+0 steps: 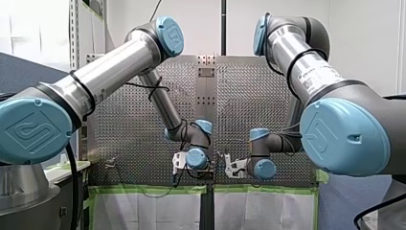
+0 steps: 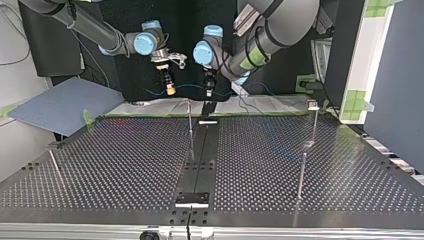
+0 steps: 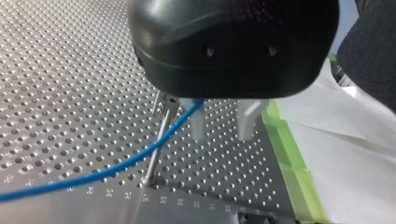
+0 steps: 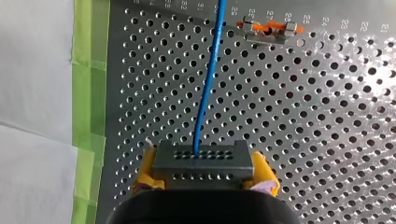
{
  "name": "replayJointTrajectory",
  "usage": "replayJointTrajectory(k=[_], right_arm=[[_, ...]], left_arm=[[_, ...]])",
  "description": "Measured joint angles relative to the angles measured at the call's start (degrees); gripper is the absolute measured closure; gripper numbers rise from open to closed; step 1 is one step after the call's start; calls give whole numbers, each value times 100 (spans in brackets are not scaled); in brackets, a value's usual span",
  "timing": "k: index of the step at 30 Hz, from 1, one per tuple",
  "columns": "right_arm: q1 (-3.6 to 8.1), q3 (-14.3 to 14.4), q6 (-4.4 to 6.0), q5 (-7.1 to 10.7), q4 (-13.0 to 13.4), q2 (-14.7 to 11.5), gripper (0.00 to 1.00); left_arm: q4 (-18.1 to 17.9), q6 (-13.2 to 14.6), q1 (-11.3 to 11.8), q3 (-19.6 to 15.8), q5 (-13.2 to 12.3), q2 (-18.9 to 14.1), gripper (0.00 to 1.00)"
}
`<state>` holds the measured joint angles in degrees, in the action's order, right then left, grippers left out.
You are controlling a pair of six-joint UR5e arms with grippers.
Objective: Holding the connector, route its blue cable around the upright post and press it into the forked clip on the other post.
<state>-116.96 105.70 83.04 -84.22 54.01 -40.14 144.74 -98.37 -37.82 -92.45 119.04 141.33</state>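
Observation:
In the right wrist view my right gripper [image 4: 204, 173] is shut, its yellow pads [image 4: 145, 170] clamping a grey perforated connector [image 4: 203, 161]. The blue cable [image 4: 208, 88] runs straight ahead from the connector over the perforated table. In the left wrist view my left gripper [image 3: 222, 135] is open, with bare table showing between its pale fingers [image 3: 198, 126]. The cable [image 3: 140, 158] passes beside one finger and crosses a thin post [image 3: 156, 144] with a forked top. In the top view both grippers hang side by side at the table's far edge, my right gripper [image 2: 170, 89] and my left gripper [image 2: 208, 91].
Several thin upright posts stand on the table: one near the middle [image 2: 190, 125], two at the top view's right [image 2: 314, 122] [image 2: 301, 175], one at its left [image 2: 54, 167]. A small orange and metal clip [image 4: 268, 29] lies ahead of the connector. Green tape [image 3: 289, 154] lines the table's edge.

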Motion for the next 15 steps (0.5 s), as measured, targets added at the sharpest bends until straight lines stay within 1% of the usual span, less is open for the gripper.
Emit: replayJointTrajectory(k=[2,3,9,15], right_arm=[[8,0,-8,-1,-2,0,100],[13,0,-11,-3,-3,0,100],[52,0,-15,-13,25,0,100],[114,0,1,-16,128,1,100]], left_arm=[[-6,5,-14,0,10,1,89],[-10,10,-23,0,17,1,86],[-82,7,-97,0,64,0,86],[-227,-5,-193,0,126,1,86]])
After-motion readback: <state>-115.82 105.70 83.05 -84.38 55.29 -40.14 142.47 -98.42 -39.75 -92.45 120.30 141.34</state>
